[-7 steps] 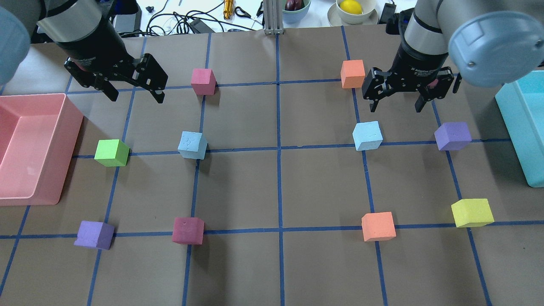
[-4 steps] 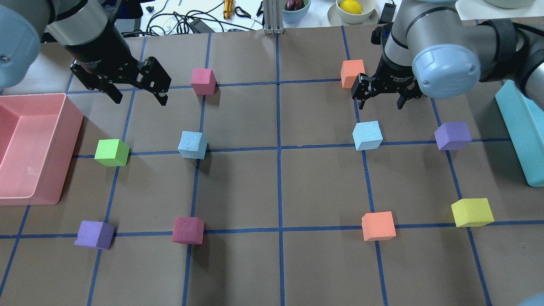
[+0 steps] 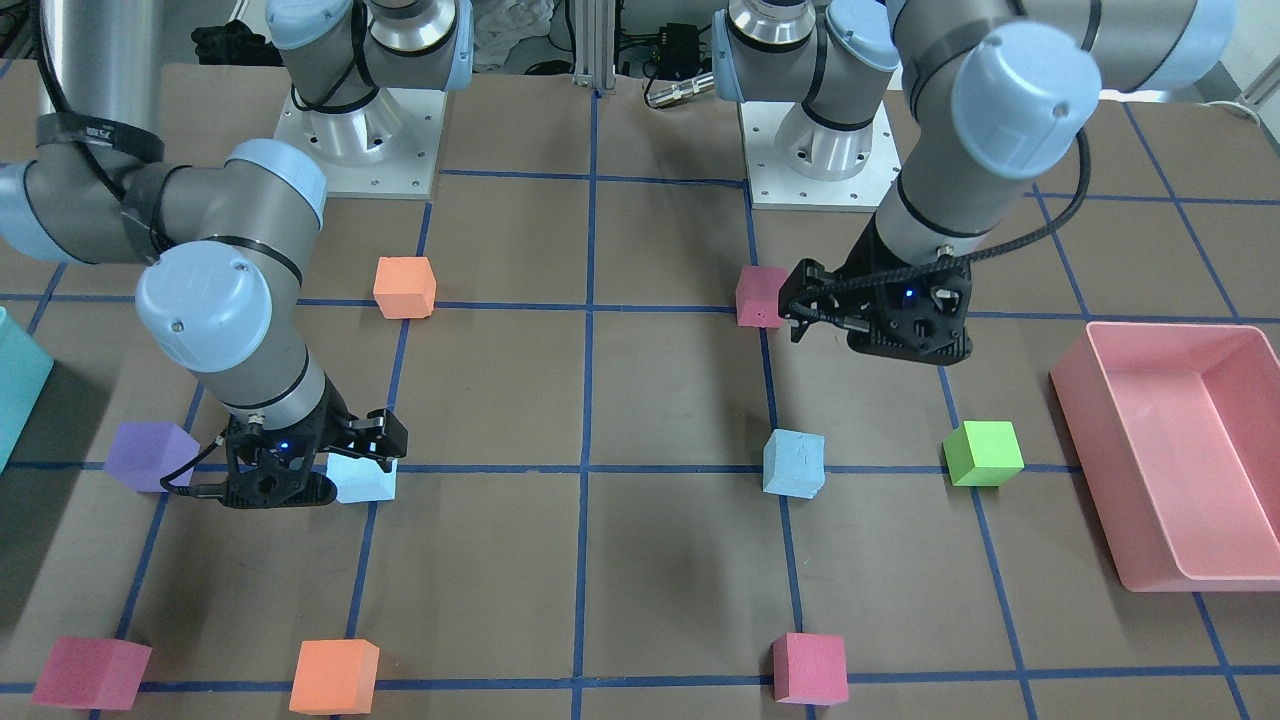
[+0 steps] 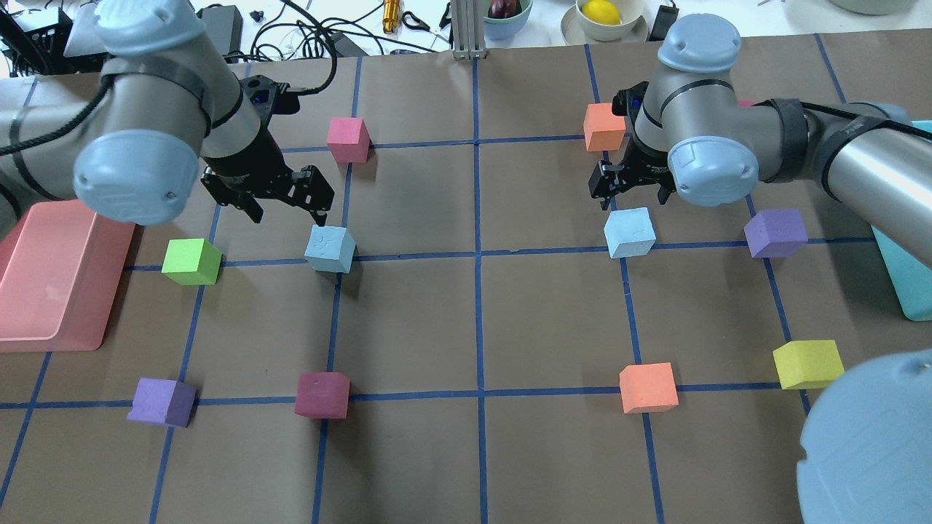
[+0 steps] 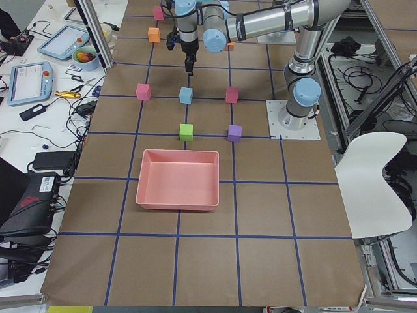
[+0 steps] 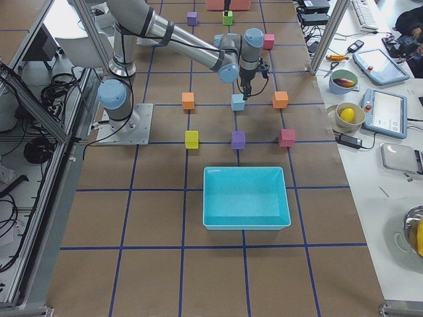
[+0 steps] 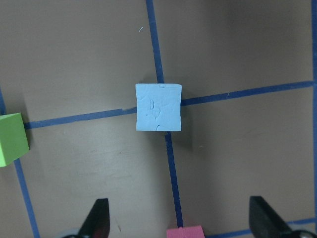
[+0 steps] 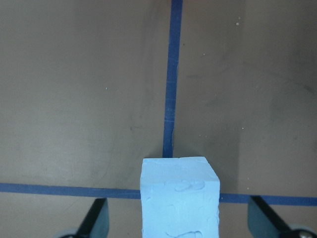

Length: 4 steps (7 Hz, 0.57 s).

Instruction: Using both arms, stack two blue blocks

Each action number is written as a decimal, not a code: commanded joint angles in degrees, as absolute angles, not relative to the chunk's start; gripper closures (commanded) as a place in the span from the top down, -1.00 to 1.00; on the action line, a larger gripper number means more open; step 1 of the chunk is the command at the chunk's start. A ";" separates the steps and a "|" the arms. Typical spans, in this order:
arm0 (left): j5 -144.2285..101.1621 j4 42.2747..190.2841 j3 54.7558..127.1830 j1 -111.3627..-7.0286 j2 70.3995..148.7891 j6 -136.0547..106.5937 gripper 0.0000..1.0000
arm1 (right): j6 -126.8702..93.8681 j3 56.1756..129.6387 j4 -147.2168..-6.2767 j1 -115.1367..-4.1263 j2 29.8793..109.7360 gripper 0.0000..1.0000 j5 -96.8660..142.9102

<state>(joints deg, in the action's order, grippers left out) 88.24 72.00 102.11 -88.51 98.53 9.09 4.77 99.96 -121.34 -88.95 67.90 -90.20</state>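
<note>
The right blue block (image 4: 630, 232) sits on a tape crossing of the tabletop (image 4: 553, 320). From the front it is half hidden by the right claw (image 4: 633, 200), spread wide and empty at its 12 o'clock, perhaps straddling it. The left blue block (image 4: 330, 248) lies free. The left claw (image 4: 289, 217), wide open and empty, hangs at its 11 o'clock.

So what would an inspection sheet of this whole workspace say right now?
Surface: brown table with a blue tape grid.
Job's things: two blue blocks, left blue block and right blue block, lying apart, unstacked.
Clutter: green cube, purple cube, other coloured cubes; pink bin, teal bin.
Claws: left claw open, above and short of the left blue block; right claw open, low over the right blue block.
Cables: black cable along the left arm; a tangle beyond the far edge.
Surroundings: bowl with a lemon, white chair.
</note>
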 commanded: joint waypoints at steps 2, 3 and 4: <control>89.55 62.34 105.20 -88.51 104.57 8.79 1.00 | 4.92 101.59 -121.46 -88.95 66.80 1.00 -91.75; 89.65 60.40 105.29 -88.51 106.76 8.79 1.00 | 4.92 102.04 -121.64 -88.86 66.36 1.00 -91.67; 90.34 59.25 105.47 -89.11 108.01 8.70 1.00 | 4.92 102.04 -121.99 -88.77 65.66 1.00 -91.58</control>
